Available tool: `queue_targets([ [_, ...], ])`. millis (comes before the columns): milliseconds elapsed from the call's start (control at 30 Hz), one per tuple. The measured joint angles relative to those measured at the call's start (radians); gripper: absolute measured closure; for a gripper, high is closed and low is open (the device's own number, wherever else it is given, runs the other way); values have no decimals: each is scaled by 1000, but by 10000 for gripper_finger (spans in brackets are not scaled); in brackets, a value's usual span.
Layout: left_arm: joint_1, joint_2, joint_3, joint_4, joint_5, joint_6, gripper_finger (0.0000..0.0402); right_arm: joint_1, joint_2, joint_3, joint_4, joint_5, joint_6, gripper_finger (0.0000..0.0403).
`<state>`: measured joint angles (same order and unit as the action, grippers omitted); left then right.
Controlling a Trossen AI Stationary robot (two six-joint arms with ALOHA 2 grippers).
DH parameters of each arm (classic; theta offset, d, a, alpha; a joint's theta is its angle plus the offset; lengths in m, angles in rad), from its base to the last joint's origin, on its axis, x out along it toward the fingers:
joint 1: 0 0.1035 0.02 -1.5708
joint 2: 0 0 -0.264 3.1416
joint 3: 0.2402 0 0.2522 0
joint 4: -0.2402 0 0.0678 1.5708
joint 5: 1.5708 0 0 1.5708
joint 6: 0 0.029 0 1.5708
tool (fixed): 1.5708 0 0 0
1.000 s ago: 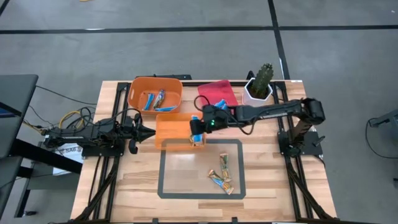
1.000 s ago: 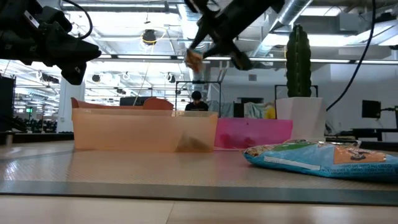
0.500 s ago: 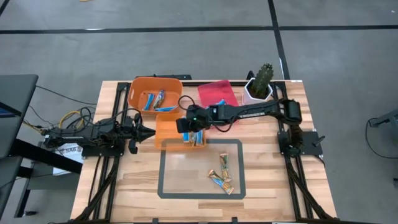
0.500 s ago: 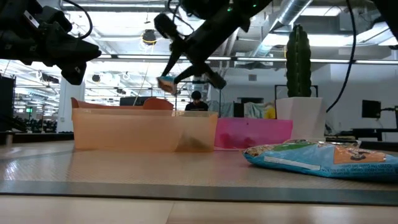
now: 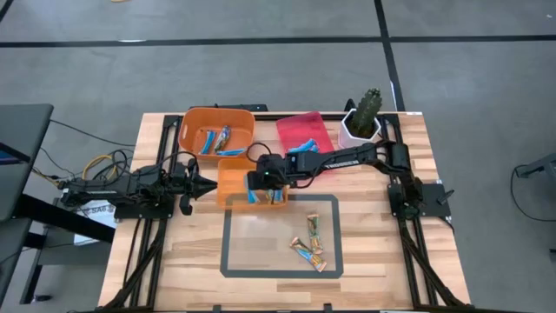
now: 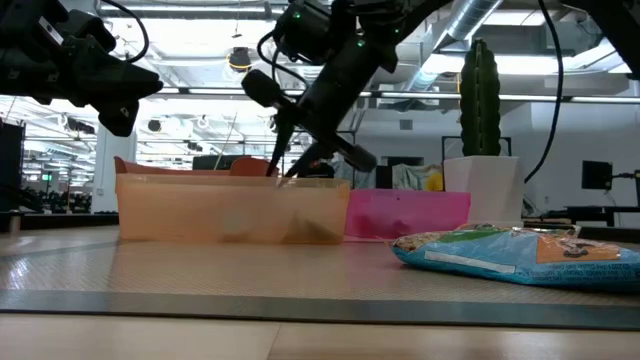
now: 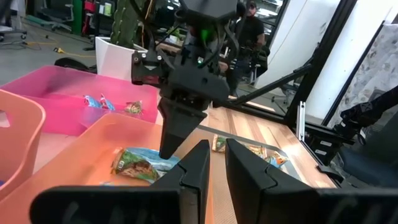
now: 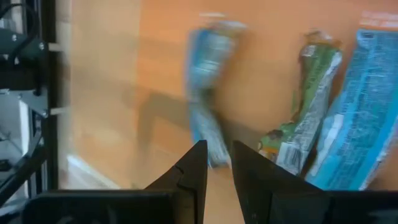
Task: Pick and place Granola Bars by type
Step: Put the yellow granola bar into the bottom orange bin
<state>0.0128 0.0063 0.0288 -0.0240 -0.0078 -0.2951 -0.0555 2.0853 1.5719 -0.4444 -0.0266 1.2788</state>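
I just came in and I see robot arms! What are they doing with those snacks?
They sort granola bars by type. The right gripper is down over the small orange bin, and a blue bar is held between its nearly shut fingers. The left gripper waits beside that bin, slightly open. Two more bars still lie inside the taped rectangle on the table.

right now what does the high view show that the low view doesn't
The high view shows the contents of the bins: bars in the round orange bin, blue bars in the pink bin, and the taped rectangle with its loose granola bars. The low view shows the room behind, with a person far off, and a blue-wrapped bar close up. Both show the right gripper reaching into the near orange bin, the left gripper waiting beside it, and the potted cactus.
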Motion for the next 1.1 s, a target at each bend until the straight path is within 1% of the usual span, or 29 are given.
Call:
queue_targets([
  [167,0,0,0,0,0,0,358,-8,0,0,-4,45,4,338],
  [467,0,0,0,0,1,0,358,-7,-2,0,-4,43,3,338],
  [700,0,0,0,0,1,0,358,9,-20,2,7,39,-53,337],
  [767,0,0,0,0,1,0,358,16,-34,0,-13,38,-57,334],
  [833,0,0,0,0,1,0,358,24,-43,1,-3,53,-73,326],
  [900,0,0,0,0,1,0,358,29,-64,-1,-35,54,-104,314],
  [967,0,0,0,0,1,0,358,32,-78,1,-32,54,-125,298],
  [1100,0,0,0,0,1,0,358,43,-105,0,-80,70,-128,255],
])
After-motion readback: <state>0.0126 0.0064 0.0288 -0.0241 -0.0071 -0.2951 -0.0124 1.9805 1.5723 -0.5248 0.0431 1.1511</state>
